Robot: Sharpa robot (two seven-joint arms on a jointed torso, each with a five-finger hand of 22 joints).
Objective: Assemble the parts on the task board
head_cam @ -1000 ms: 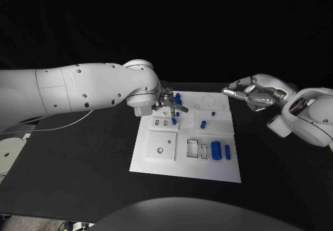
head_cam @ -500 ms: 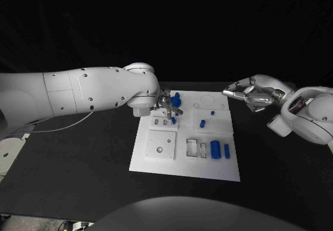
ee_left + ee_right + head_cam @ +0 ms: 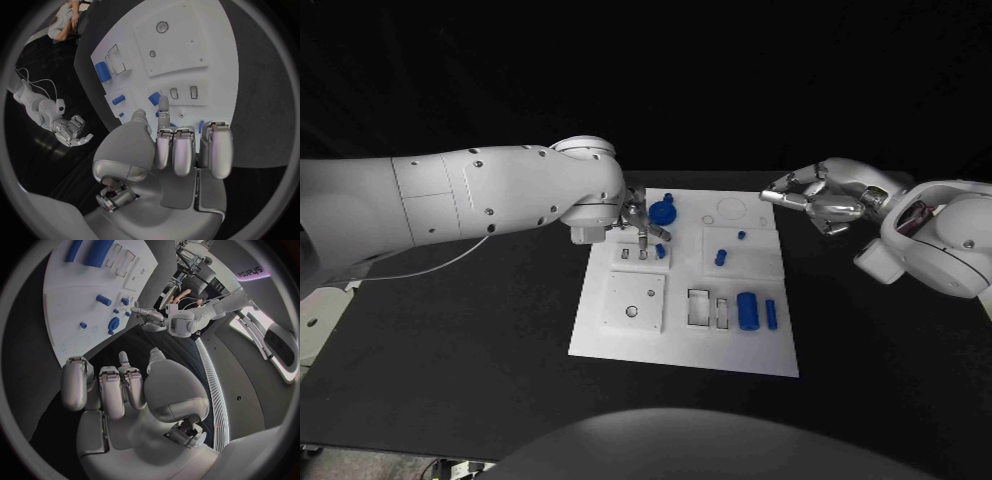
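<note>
The task board (image 3: 632,340) is a white rectangular plate lying flat in the middle of the black worktop (image 3: 473,380), its surface cut with shallow recesses — a square panel with two small holes, a pair of narrow rectangular slots beside it, and a faint ring outline near the far right corner. Six blue parts can be counted on it in the head view: a round knobbed part (image 3: 662,212) at the far edge, a tiny peg (image 3: 741,236), a short part (image 3: 721,258), a small part (image 3: 661,252) near the left hand, a thick cylinder (image 3: 749,311) and a thin rod (image 3: 772,315) just beside it. The left hand (image 3: 642,225) hovers over the board's far left area, fingers curled inward; whether they hold anything cannot be told. The right hand (image 3: 816,200) hangs off the board's far right corner — its fingers curled in on nothing.
</note>
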